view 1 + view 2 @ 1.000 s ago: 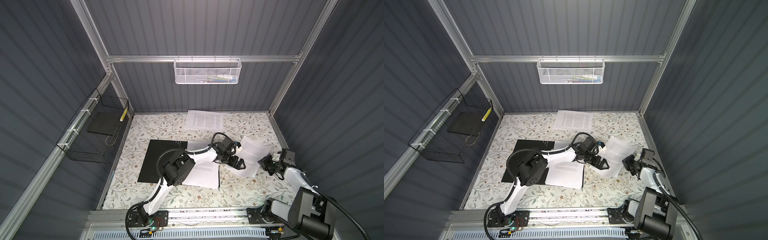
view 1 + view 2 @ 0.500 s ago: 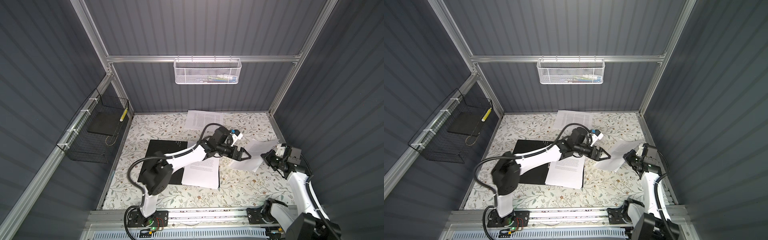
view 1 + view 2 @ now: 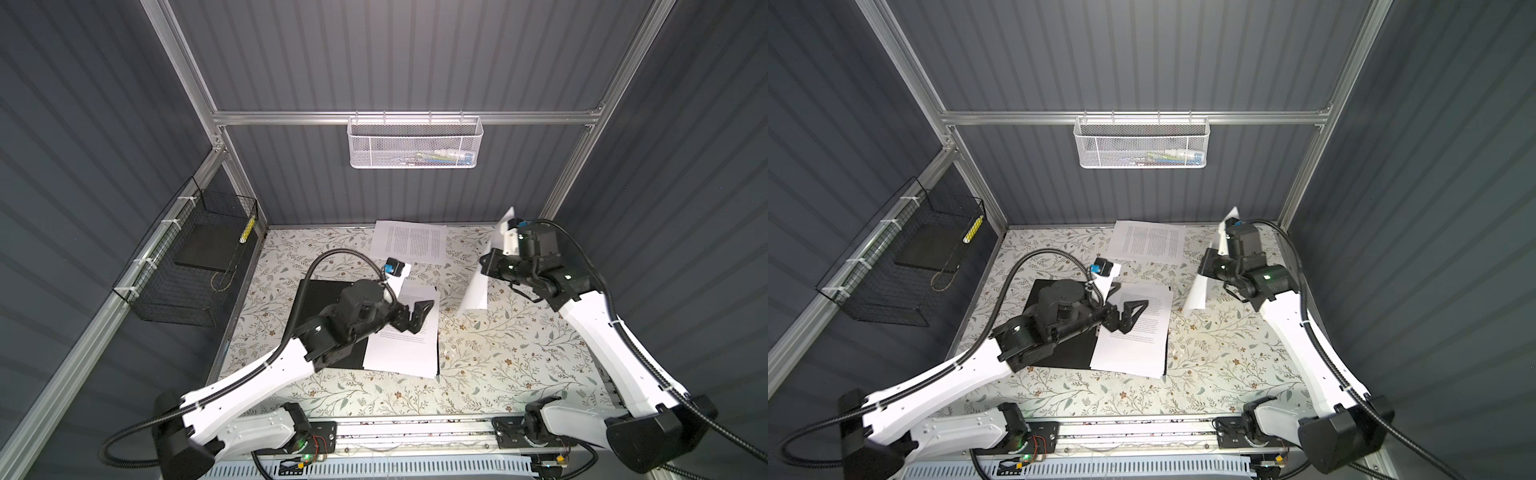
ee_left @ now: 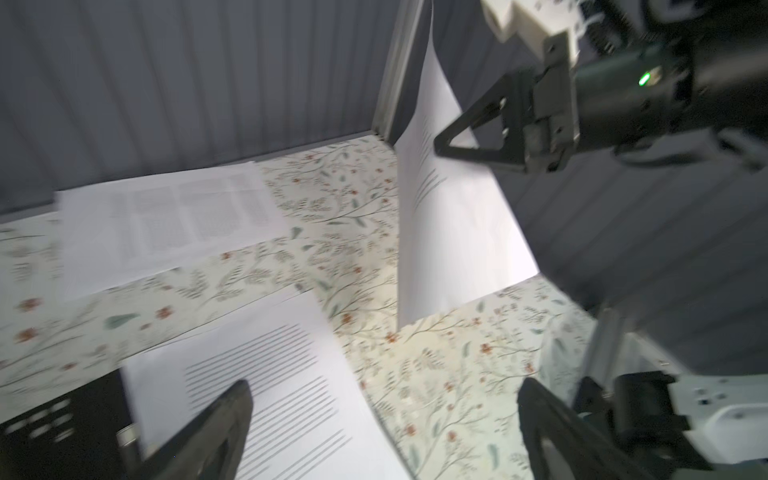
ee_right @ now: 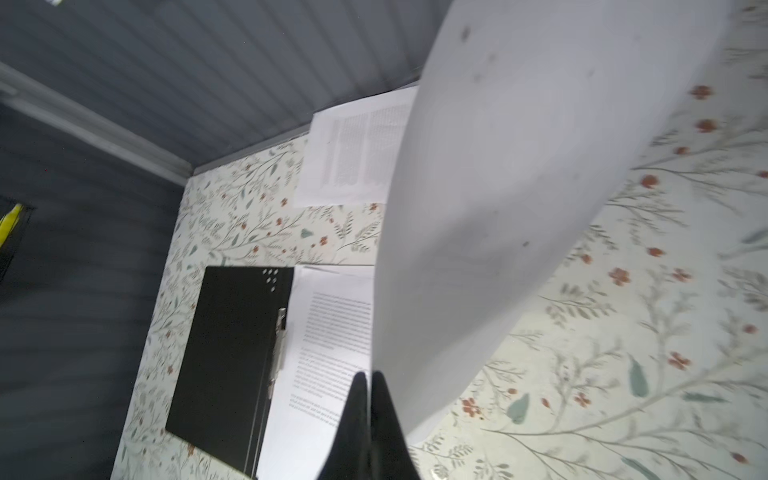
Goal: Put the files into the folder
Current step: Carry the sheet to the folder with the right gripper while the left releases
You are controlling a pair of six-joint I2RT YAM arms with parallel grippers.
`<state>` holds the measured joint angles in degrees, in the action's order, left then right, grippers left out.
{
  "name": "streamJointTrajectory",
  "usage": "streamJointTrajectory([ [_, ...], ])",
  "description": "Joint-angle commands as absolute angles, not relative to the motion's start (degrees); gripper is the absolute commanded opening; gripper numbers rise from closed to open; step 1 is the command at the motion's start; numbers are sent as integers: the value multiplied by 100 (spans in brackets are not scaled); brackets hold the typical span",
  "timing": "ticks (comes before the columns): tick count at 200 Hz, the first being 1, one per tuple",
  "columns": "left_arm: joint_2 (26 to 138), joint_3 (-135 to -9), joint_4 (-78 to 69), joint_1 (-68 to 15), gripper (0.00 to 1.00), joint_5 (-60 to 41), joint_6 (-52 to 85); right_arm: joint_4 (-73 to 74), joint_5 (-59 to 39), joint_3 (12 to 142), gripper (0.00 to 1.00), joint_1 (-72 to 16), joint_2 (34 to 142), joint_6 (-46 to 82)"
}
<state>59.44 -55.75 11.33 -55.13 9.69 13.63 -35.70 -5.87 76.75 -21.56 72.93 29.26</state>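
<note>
In both top views the folder (image 3: 320,297) lies open, black inside up, at centre left of the flowered table (image 3: 498,365). A stack of sheets (image 3: 403,349) covers its right half. The left fingers (image 3: 417,316) stand spread wide over the upper part of that stack and hold nothing. At upper right the right fingers (image 3: 484,266) are pressed together on the held sheet (image 3: 473,291), which hangs almost edge-on above the table, one corner poking up by the back post. A far sheet (image 3: 409,245) lies flat by the back wall at upper centre.

The left wrist view is blurred. The two left fingers enter at the bottom edge, well apart, with nothing between them. The stack of sheets (image 4: 270,374) fills the lower centre, with a black corner of the folder (image 4: 62,436) at lower left. The held sheet (image 4: 449,232) hangs upright at right of centre, pinched by the right fingers (image 4: 440,143).

In the right wrist view the right fingers (image 5: 368,390) are at bottom centre, closed tight. The held sheet (image 5: 498,187) billows from them toward the upper right. The folder (image 5: 224,353) lies at lower left, with a metal clip (image 5: 279,345) along its spine beside the stack.
</note>
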Motion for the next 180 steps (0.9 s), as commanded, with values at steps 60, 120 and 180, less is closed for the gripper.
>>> streamJointTrajectory([
  [60,4573,-4460,1886,-5509,100,3423,668,-1705,-1447,6468,0,-2979,7067,4524],
  [120,5062,-4642,2034,-5488,100,2938,598,-407,-1487,4004,0,-2618,7765,4731],
  [180,5106,-4605,1985,-5471,100,2827,554,-118,-955,3693,0,-3097,8270,5053],
])
